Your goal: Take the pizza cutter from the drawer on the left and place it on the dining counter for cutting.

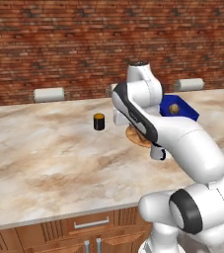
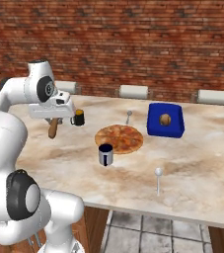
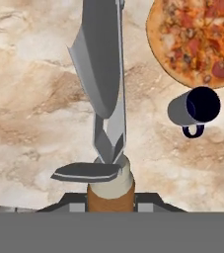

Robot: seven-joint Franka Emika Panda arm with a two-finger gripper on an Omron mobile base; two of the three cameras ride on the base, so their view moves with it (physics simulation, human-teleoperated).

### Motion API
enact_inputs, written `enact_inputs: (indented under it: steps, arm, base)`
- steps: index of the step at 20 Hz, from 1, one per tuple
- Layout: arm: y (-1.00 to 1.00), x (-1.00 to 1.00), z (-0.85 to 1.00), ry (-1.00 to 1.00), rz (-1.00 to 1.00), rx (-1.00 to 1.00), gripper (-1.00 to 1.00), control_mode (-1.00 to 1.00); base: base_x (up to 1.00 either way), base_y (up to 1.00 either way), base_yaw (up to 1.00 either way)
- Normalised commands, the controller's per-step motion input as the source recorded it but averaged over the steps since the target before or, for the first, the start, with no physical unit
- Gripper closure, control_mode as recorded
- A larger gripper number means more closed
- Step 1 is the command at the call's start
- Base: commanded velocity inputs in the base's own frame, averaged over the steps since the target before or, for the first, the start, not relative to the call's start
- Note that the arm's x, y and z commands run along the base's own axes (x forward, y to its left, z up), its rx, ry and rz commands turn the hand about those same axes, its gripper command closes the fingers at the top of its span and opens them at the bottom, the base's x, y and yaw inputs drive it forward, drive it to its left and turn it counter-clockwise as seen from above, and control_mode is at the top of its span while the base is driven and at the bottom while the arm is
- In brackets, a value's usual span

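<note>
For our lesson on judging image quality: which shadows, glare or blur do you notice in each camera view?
Right base view: no clear shadows lie on the dining counter beside the mug and blue box; no glare. Left base view: even light, brick wall slightly soft. Hand view: the pizza cutter in the pincer looms large, stretched by closeness, its blade shaded grey; the pizza looks sharp.

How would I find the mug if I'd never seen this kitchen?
Start at the long marble dining counter in front of the brick wall. Find the round pizza near its middle; the mug sits just beside the pizza's near edge. It's grey outside, dark blue inside, with a handle; the black mug farther back is yellow inside.
</note>
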Motion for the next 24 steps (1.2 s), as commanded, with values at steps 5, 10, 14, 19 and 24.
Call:
enact_inputs:
  steps: [5,10,14,19,24]
  arm:
    - [-0.01,0.27,-0.45,0.0,0.0,0.0,1.0,-1.0]
    - [0.0,0.2,-0.5,0.0,0.0,0.0,1.0,-1.0]
    - [0.0,0.26,-0.48,0.0,0.0,0.0,1.0,-1.0]
    - [0.0,0.34,-0.41,0.0,0.0,0.0,1.0,-1.0]
    - [0.0,0.47,-0.19,0.0,0.0,0.01,1.0,-1.0]
  base:
    - [0.0,0.0,0.0]
    - [0.0,0.0,0.0]
    - [0.0,0.0,0.0]
    - [0.0,0.0,0.0]
    - [0.0,0.0,0.0]
